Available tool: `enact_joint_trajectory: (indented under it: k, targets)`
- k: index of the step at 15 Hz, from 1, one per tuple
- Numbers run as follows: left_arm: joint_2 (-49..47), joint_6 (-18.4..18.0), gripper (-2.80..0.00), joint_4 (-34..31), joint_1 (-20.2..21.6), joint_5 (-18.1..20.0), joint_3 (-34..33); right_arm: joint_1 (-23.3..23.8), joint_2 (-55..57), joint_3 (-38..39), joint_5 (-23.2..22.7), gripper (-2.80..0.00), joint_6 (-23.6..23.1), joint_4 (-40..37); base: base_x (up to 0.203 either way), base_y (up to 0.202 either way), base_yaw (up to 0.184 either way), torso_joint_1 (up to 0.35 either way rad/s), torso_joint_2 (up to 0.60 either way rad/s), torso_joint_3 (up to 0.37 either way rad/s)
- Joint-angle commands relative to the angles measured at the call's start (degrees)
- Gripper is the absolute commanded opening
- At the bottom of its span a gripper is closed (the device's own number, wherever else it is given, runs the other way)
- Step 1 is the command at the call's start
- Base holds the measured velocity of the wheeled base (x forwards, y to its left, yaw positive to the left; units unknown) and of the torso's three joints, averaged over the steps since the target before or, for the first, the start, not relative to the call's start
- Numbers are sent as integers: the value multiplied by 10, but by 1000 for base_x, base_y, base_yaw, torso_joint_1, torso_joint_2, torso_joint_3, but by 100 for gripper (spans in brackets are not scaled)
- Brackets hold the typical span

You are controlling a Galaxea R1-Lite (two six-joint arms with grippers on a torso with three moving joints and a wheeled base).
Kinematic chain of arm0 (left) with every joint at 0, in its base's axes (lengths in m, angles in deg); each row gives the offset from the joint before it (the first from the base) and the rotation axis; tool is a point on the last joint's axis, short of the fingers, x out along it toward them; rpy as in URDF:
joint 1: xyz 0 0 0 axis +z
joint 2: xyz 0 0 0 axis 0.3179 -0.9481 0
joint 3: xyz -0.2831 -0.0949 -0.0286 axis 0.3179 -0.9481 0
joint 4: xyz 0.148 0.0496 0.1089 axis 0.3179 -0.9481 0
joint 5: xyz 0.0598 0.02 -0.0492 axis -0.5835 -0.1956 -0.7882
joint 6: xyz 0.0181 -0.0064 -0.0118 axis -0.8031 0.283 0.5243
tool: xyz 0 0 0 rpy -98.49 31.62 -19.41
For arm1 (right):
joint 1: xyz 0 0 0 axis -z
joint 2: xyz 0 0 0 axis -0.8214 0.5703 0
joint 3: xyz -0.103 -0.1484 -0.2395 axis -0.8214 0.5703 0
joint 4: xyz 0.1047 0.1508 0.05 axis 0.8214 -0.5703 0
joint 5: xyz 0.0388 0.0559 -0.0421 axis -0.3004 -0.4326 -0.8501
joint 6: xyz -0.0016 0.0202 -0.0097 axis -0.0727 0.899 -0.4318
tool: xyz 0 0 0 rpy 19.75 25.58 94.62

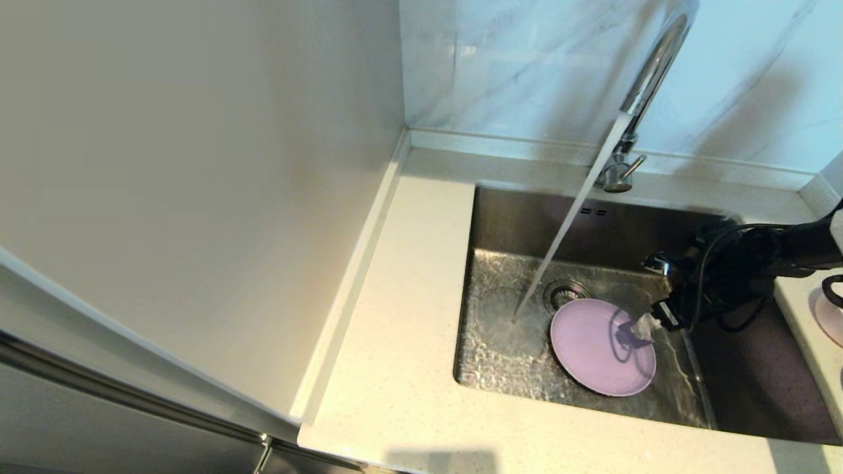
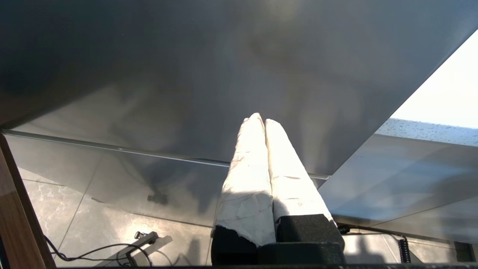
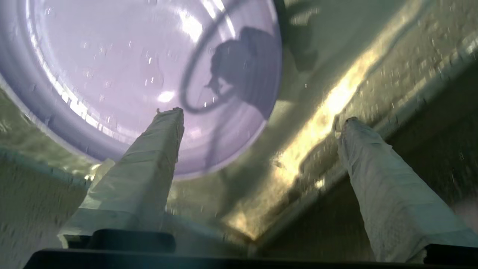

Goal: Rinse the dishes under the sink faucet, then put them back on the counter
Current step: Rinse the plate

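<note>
The lavender plate [image 1: 596, 349] lies flat on the wet floor of the steel sink [image 1: 500, 217], just in front of the round drain strainer [image 1: 565, 293]. Water runs from the chrome faucet [image 1: 649, 72] and lands on the sink floor to the left of the plate. My right gripper [image 1: 649, 316] hangs open over the plate's right edge. In the right wrist view this gripper [image 3: 261, 116] has one taped finger over the plate [image 3: 130, 67] and the other over the bare steel. My left gripper [image 2: 261, 121] is shut on nothing, away from the sink. The white bowl is out of view.
The off-white counter [image 1: 408, 329] runs along the sink's left and front. A pale pink round dish [image 1: 831, 316] sits cut off on the counter strip to the right, under the arm's cable. A tall white panel [image 1: 197, 164] stands at the left, with marble tiles behind the faucet.
</note>
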Motion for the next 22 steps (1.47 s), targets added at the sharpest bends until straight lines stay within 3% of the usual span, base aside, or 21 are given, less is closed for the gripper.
enact_joint_trajectory:
  k: [1, 22]
  targets:
    - [0, 0, -280, 0, 0, 0, 0, -6, 25, -17, 0, 0, -1, -1, 0, 0, 0, 0, 0, 0]
    - [0, 0, -280, 0, 0, 1, 0, -25, 104, -94, 24, 0, 0, 2, 0, 0, 0, 0, 0, 0]
